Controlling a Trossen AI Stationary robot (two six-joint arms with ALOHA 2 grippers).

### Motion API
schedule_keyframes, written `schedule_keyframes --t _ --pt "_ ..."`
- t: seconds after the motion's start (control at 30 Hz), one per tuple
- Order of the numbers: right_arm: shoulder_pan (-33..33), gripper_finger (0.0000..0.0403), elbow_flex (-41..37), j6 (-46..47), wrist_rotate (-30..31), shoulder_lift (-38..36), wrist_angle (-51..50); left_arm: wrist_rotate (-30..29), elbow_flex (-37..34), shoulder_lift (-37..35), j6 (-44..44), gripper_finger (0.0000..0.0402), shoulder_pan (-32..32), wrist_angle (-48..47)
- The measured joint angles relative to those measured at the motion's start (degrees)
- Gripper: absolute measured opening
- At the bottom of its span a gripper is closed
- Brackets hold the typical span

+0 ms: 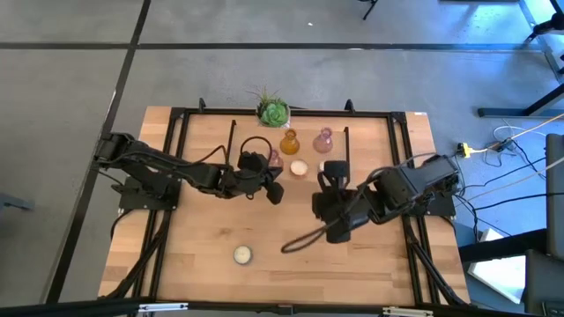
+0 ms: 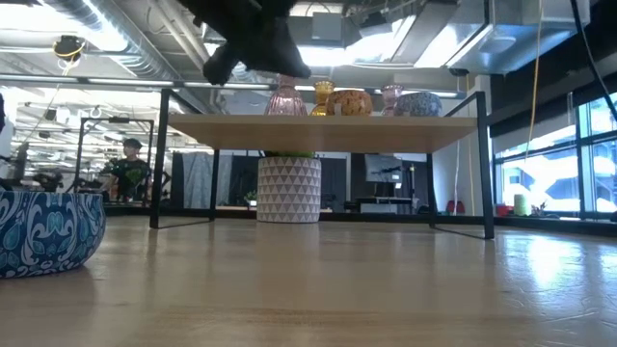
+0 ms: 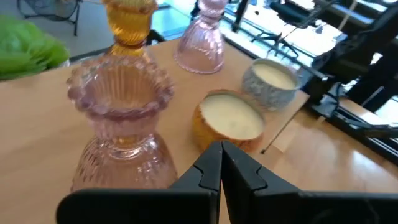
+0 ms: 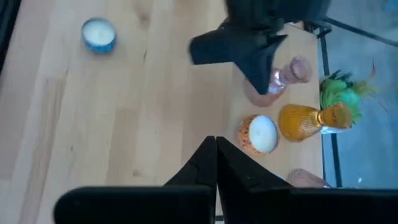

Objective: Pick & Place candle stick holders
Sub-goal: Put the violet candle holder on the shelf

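On the raised wooden shelf [image 2: 241, 130] at the far side stand a pinkish glass holder [image 3: 121, 124], an amber glass one [image 3: 129, 25], a second pinkish one [image 3: 204, 43], an orange-walled cream candle holder [image 3: 230, 118] and a grey patterned one [image 3: 270, 84]. A blue patterned one [image 1: 242, 254] stands on its base on the table near the front edge. My left gripper [image 3: 221, 163] is shut and empty, just in front of the near pinkish holder and the orange-walled one. My right gripper [image 4: 216, 155] is shut and empty, above the table right of them.
A green spiky plant [image 1: 273, 111] in a white pot [image 2: 289, 189] stands at the far edge. My rig's black frame [image 2: 159, 159] runs around the table. A black cable [image 1: 300, 242] loops below the right arm. Bare wood lies around the blue holder.
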Motion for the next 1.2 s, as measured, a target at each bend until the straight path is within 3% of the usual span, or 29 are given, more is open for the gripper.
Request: schedule_keyframes --t 0.23,0.73,0.83,0.97,1.2 --pt "1.6 0.0001 -11.5 -0.5 1.5 -6.7 10.3 -0.6 0.0 0.4 -2.3 0.0002 0.4 0.4" --pt "-1.4 0.0 -65.0 12.2 -4.8 -35.4 64.3 0.2 0.0 0.1 -2.6 0.0002 2.8 3.0" --pt "-2.3 0.0 -69.0 12.9 -7.6 -37.8 68.6 0.3 0.0 0.1 -1.4 0.0002 4.4 2.9" --pt "-3.5 0.0 -69.6 16.9 -11.9 -38.0 66.5 1.6 0.0 0.1 -1.2 0.0002 6.7 2.9" --pt "-3.9 0.0 -69.6 18.7 -13.0 -39.1 63.3 1.1 0.0 0.1 -2.9 0.0002 8.8 1.0"
